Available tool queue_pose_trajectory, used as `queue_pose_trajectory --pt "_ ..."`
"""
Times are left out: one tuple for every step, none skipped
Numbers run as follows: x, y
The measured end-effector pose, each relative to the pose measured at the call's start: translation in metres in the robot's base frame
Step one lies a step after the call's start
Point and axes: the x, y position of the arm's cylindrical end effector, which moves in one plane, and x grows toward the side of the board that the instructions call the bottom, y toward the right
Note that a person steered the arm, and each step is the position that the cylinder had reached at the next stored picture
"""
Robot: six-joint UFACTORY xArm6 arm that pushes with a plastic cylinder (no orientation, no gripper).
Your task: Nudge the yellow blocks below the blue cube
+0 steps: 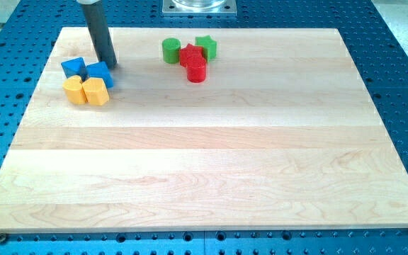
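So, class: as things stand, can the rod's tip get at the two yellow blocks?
Probably not directly: my tip sits above the blue blocks, which lie between it and the yellow blocks.

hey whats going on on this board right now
A single arm with a dark rod is beside some blocks on a wooden board. My tip sits at the view's upper left, right beside the blue cube, with a second blue block to its left. Two yellow blocks already lie just below the blue ones. A cluster of green blocks and red blocks sits near the top centre, untouched.
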Motion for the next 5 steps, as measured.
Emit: queue_pose_trajectory --pt "0.008 0.012" --pt "0.008 0.012" --pt "0.015 0.013" --pt "-0.031 0.013" --pt "-0.069 0.048"
